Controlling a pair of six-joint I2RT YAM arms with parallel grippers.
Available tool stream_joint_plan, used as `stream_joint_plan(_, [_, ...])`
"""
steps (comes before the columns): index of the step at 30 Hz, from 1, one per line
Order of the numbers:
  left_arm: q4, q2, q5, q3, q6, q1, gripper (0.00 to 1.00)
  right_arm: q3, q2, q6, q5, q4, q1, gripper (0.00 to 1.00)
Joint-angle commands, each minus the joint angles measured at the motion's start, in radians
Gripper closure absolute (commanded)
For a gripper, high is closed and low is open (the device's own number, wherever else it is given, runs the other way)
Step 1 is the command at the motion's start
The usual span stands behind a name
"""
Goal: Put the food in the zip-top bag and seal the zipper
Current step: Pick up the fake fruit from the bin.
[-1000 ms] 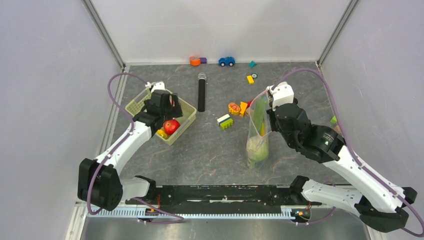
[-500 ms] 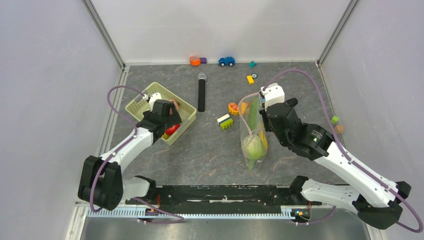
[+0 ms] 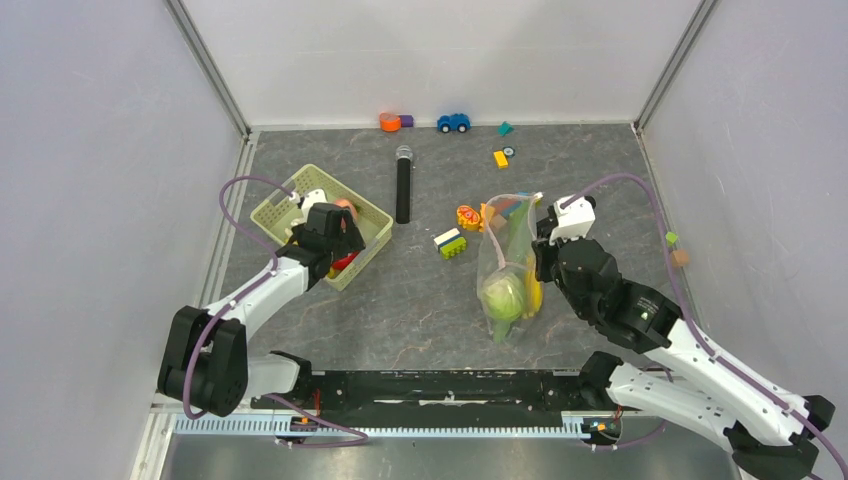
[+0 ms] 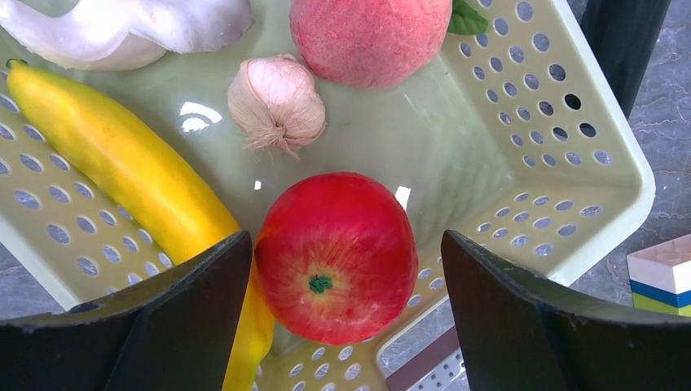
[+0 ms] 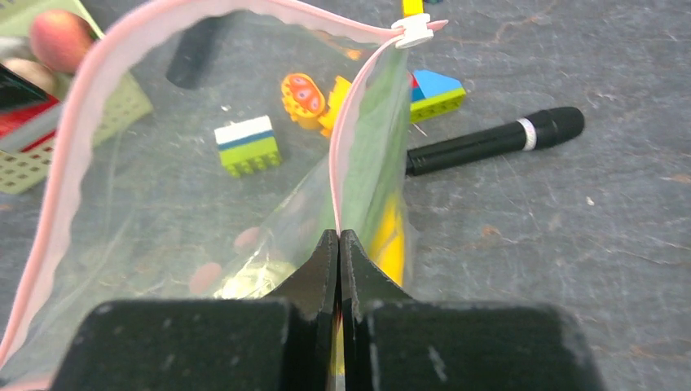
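Note:
My left gripper [image 3: 336,246] is open inside the pale green basket [image 3: 272,207], its jaws either side of the red fruit [image 4: 337,257]. A yellow banana [image 4: 122,167], a garlic bulb [image 4: 277,101] and a pinkish fruit [image 4: 371,34] lie in the basket [image 4: 521,163] too. My right gripper [image 3: 545,246] is shut on the pink zipper [image 5: 349,138] edge of the zip-top bag [image 3: 500,255], pinched right at its tips [image 5: 338,238]. The bag's mouth gapes open. It holds a green cabbage [image 3: 503,296], a green leafy vegetable [image 3: 517,232] and something yellow [image 3: 536,296].
A black microphone [image 3: 403,186] lies between basket and bag. Building blocks [image 3: 450,243] and an orange toy [image 3: 468,217] lie just left of and behind the bag. A blue car [image 3: 453,122] and small pieces line the back wall. Two small blocks [image 3: 674,247] sit by the right wall.
My left gripper has moved down the basket and lowered around the red fruit. My right gripper has lowered with the bag's edge, and the bag's mouth has spread wider.

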Motion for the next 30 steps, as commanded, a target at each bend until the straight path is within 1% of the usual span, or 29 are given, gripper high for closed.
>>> stream_joint_plan(1, [0.074, -0.021, 0.026, -0.026, -0.033, 0.004, 0.11, -0.041, -0.017, -0.019, -0.056, 0.182, 0.003, 1.00])
stream_joint_plan(5, [0.070, -0.011, 0.031, -0.027, -0.034, 0.005, 0.15, -0.074, -0.011, -0.115, -0.099, 0.280, 0.003, 1.00])
stream_joint_plan(7, [0.071, -0.010, 0.033, -0.033, -0.037, 0.004, 0.16, -0.096, -0.020, -0.155, -0.092, 0.319, 0.004, 1.00])
stream_joint_plan(11, [0.067, -0.010, 0.017, -0.033, -0.026, 0.005, 0.19, -0.211, -0.098, -0.175, -0.104, 0.430, 0.003, 1.00])
stream_joint_plan(13, [0.072, -0.008, -0.001, -0.037, -0.027, 0.006, 0.23, -0.275, -0.153, -0.189, -0.109, 0.494, 0.003, 1.00])
stream_joint_plan(16, [0.101, 0.004, 0.046, -0.043, -0.026, 0.005, 0.30, -0.344, -0.208, -0.221, -0.133, 0.579, 0.004, 1.00])
stream_joint_plan(19, [0.101, 0.017, 0.059, -0.040, -0.027, 0.005, 0.41, -0.356, -0.232, -0.235, -0.149, 0.579, 0.003, 1.00])
stream_joint_plan(21, [0.101, 0.020, 0.065, -0.040, -0.028, 0.006, 0.46, -0.367, -0.241, -0.247, -0.147, 0.614, 0.003, 1.00])
stream_joint_plan(23, [0.103, 0.018, 0.070, -0.041, -0.028, 0.007, 0.51, -0.380, -0.240, -0.251, -0.136, 0.629, 0.003, 1.00])
stream_joint_plan(27, [0.098, -0.001, 0.073, -0.044, -0.022, 0.007, 0.56, -0.386, -0.225, -0.256, -0.116, 0.623, 0.003, 1.00])
stream_joint_plan(28, [0.091, -0.010, 0.073, -0.045, -0.023, 0.007, 0.60, -0.389, -0.225, -0.255, -0.110, 0.624, 0.003, 1.00])
stream_joint_plan(30, [0.081, -0.032, 0.071, -0.047, -0.025, 0.007, 0.64, -0.392, -0.225, -0.257, -0.103, 0.623, 0.003, 1.00])
